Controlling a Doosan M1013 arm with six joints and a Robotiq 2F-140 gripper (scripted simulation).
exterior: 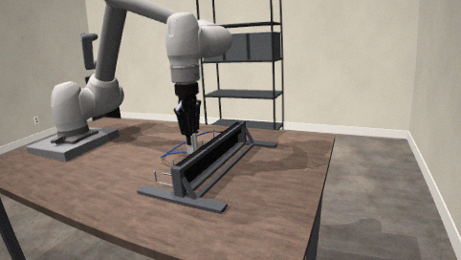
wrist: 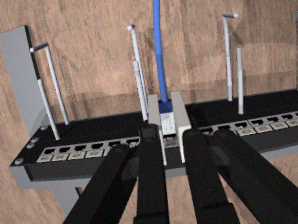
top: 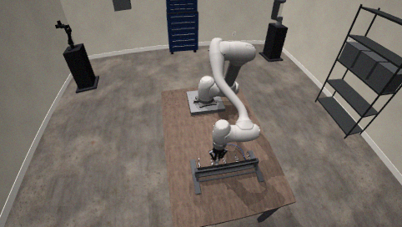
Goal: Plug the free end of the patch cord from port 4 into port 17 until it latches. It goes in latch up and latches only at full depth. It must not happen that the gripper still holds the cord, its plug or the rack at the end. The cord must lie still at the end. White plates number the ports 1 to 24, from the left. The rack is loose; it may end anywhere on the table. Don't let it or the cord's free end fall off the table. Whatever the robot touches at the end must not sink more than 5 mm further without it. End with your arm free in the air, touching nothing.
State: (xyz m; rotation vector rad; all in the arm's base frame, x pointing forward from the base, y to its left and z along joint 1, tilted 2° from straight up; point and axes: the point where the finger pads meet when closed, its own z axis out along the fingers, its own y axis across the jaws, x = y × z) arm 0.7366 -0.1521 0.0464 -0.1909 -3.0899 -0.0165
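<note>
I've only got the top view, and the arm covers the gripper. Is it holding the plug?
Observer: Yes. In the wrist view the gripper is shut on the pale plug, right at the rack's row of ports.
Operator: Where does the cord run?
Observer: The blue cord leaves the plug straight away from the rack; the exterior view shows it looping low over the table behind it.
Operator: Rack upright?
Observer: Yes, the exterior view shows it standing on both feet, inside the table's edges.
</note>
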